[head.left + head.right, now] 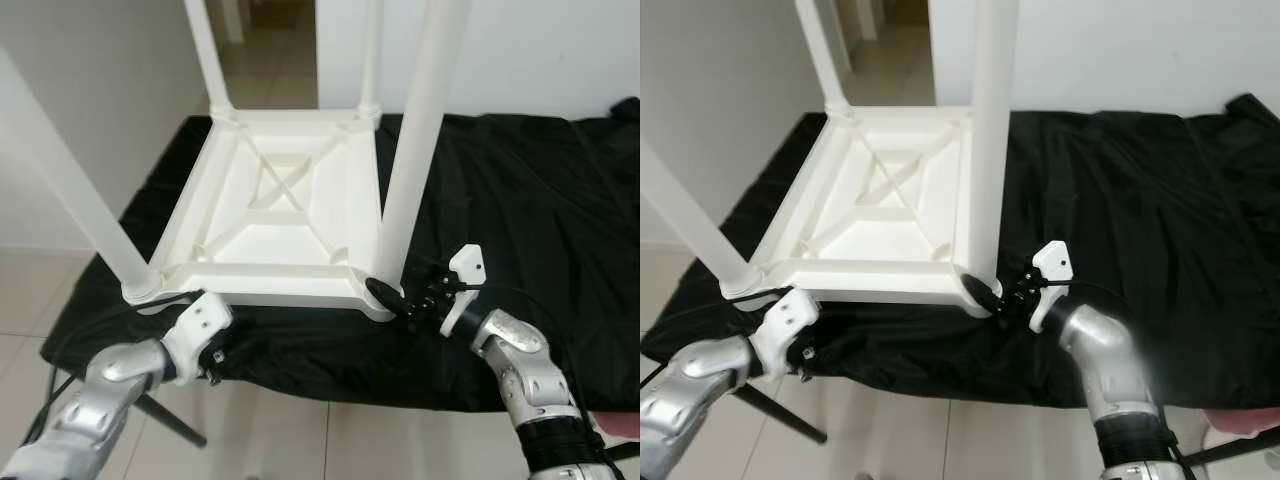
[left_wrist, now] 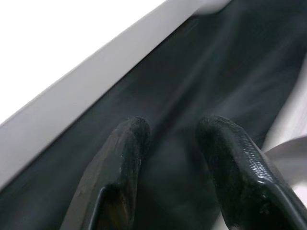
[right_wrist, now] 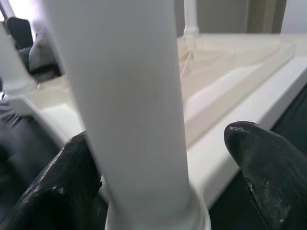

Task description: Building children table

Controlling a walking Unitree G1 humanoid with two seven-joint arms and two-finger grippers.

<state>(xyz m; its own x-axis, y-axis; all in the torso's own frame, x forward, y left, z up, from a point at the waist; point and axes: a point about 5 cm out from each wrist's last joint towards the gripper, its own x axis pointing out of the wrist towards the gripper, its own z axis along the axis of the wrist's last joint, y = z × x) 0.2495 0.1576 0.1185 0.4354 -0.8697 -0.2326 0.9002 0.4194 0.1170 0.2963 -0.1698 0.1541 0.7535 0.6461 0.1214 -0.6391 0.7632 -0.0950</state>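
Note:
A white plastic children's table (image 1: 270, 215) lies upside down on a black cloth (image 1: 520, 200), with its legs pointing up. My right gripper (image 1: 395, 298) is at the foot of the near right leg (image 1: 415, 150). In the right wrist view the leg (image 3: 129, 110) stands between the open fingers (image 3: 261, 158); one finger is against it and the other is apart. My left gripper (image 1: 215, 362) sits low at the table's near left corner, just under its rim. In its wrist view the fingers (image 2: 120, 163) are open over the dark cloth with nothing between them.
The cloth-covered surface ends just in front of me, with tiled floor (image 1: 300, 440) below. A black stand leg (image 1: 170, 420) slants under the near left side. A white wall and a doorway (image 1: 280, 40) are behind. Something pink (image 1: 620, 425) shows at the lower right.

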